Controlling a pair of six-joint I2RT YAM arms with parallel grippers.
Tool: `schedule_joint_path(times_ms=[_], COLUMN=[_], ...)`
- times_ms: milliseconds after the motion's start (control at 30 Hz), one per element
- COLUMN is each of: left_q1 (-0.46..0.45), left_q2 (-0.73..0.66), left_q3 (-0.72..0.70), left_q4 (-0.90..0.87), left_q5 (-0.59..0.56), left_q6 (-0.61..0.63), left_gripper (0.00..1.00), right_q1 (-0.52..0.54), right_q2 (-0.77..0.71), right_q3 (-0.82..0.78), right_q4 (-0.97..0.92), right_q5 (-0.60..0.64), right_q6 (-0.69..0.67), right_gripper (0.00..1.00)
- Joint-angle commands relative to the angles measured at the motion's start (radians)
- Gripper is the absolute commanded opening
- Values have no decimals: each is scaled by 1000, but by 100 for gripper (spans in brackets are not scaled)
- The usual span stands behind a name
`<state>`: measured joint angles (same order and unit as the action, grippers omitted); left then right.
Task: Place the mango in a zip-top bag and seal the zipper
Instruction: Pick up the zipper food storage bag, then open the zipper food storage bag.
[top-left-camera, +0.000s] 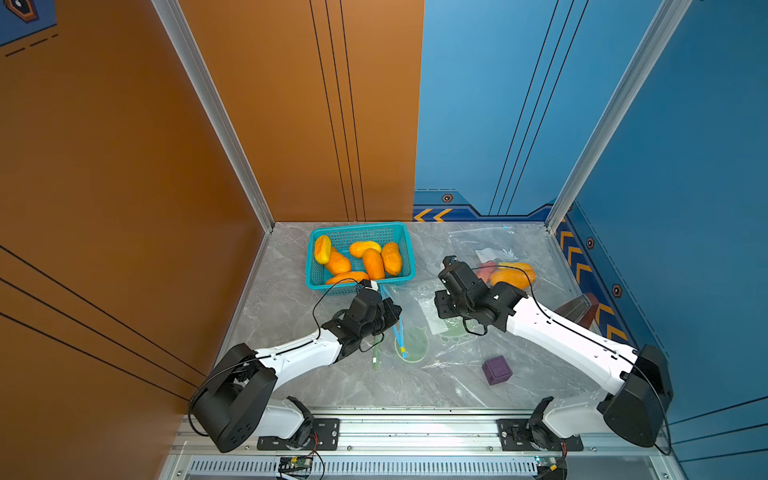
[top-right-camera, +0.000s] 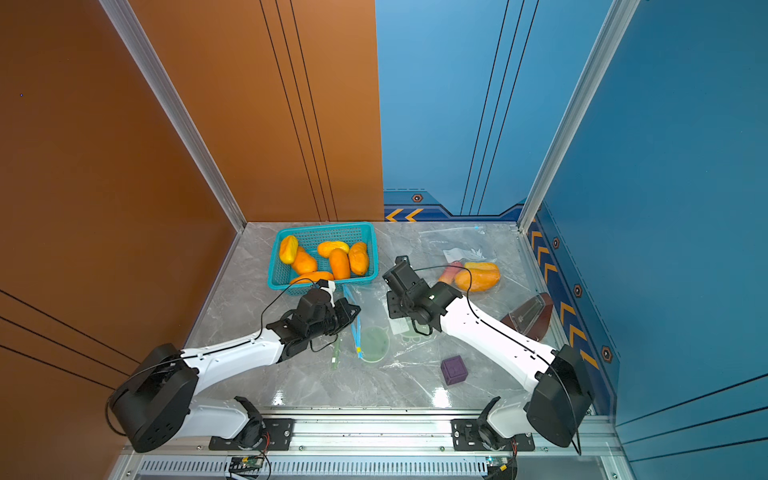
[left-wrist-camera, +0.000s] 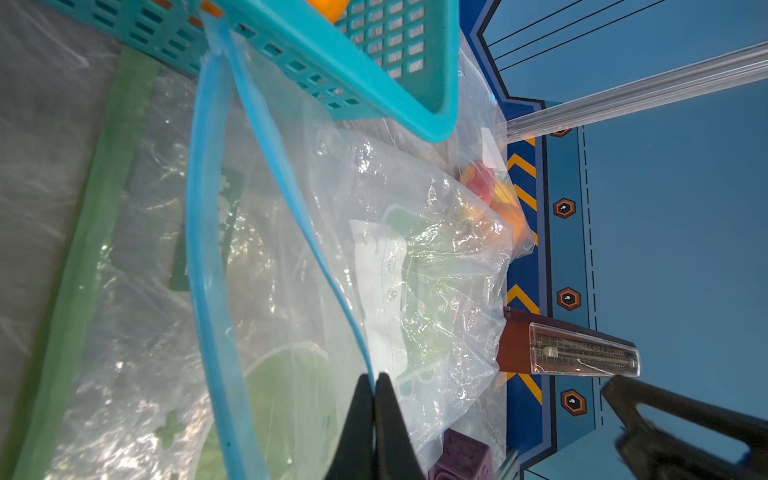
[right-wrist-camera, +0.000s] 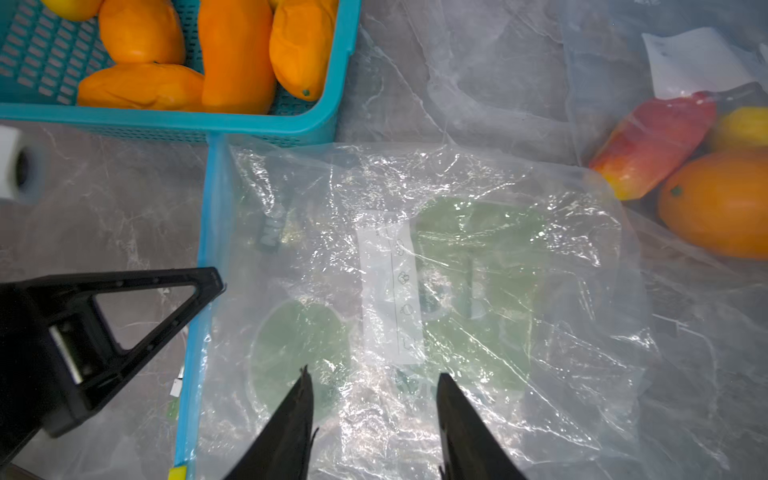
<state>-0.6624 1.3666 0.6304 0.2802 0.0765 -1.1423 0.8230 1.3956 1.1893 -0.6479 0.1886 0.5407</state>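
A purple cube (top-left-camera: 496, 370) sits nearest my base on the grey marble bench (top-left-camera: 286, 307), well apart from both arms. Just beyond it, a clear zip-top bag (right-wrist-camera: 498, 199) lies crumpled between my two arms, with its blue zipper strip (left-wrist-camera: 208, 270) on the side toward my left arm. My left fingers (left-wrist-camera: 370, 399) are pressed together, pinching one lip of that strip. The two lips stand apart, so the bag's mouth is open. A green strip (left-wrist-camera: 104, 199) lies flat on the bench just beside the blue one. My right fingers (right-wrist-camera: 451, 399) are spread over the middle of the zip-top bag; I cannot tell whether they touch the plastic. To my right, a brown wedge-shaped case (top-left-camera: 577, 307) with a clear face rests near the bench edge. Farther on, the far end of the zipper strip meets the near wall of a teal basket (top-left-camera: 357, 232), where six orange and yellow mangoes (top-left-camera: 373, 264) lie loose. Toward the far right, another clear bag (top-left-camera: 478, 241) holds one more orange mango (top-left-camera: 513, 275) beside a red-and-yellow fruit (top-left-camera: 485, 270).
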Motion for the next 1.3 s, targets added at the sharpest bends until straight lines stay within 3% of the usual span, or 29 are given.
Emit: schedule_joint_path(times_ms=[0,167,433,767,1000,1267], left_q1=[-12,-21,-41,-53,-61,-65], left_q2=[-11,-16,-27,-43,-73,-57], left_q3=[44,58,56,68,54,65], left_q4=[1,1,2,1,1,1], left_q5=[-27,-41,-61,-62,-51,-43], left_q6=[-25,-73,-127,-154,-195,-208], left_gripper=[0,0,0,0,0,0], right_q1=[59,175,243,258,240,213], right_q2=[-15,-22,40,124,135,163], right_q3=[-54,-89,-93,-100,-124,-114], right_q4=[34,105,208,232,229,256], right_q5=[48,152,231,260,326,296], right_q6=[107,123,140,126,133,97], right_gripper=[53,65,78,79,73,67])
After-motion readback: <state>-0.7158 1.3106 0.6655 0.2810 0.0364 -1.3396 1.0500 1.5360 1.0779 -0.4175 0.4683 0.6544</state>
